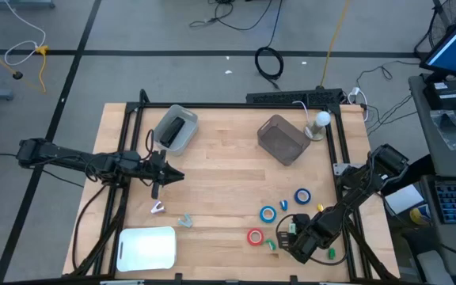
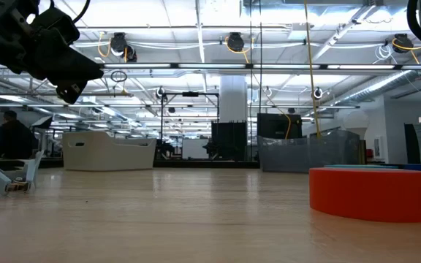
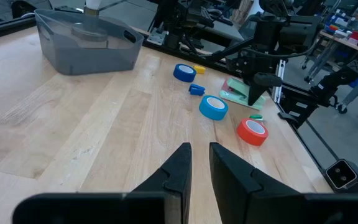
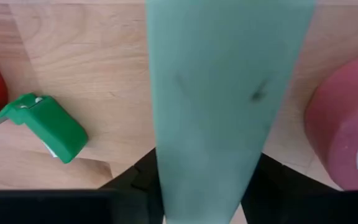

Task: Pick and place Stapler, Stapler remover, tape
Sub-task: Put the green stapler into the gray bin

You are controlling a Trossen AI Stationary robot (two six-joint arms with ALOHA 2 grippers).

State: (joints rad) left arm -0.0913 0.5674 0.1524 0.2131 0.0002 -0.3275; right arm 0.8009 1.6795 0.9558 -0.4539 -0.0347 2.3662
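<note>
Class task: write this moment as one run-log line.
left gripper: shut, empty, above table centre-left | right gripper: closing on pale green stapler beside red tape | grey bin: empty

Light falls evenly from overhead, and the wooden surface (image 1: 228,186) looks bright with only soft, short shadows under my arms. In the low view, ceiling lamps (image 2: 232,42) glare as rows across the upper frame, and my left arm hangs as a dark silhouette at upper left. The red tape roll (image 2: 369,193) at lower right is blurred from closeness. In my right wrist view a pale green slab (image 4: 225,106) fills the centre, badly out of focus.
</note>
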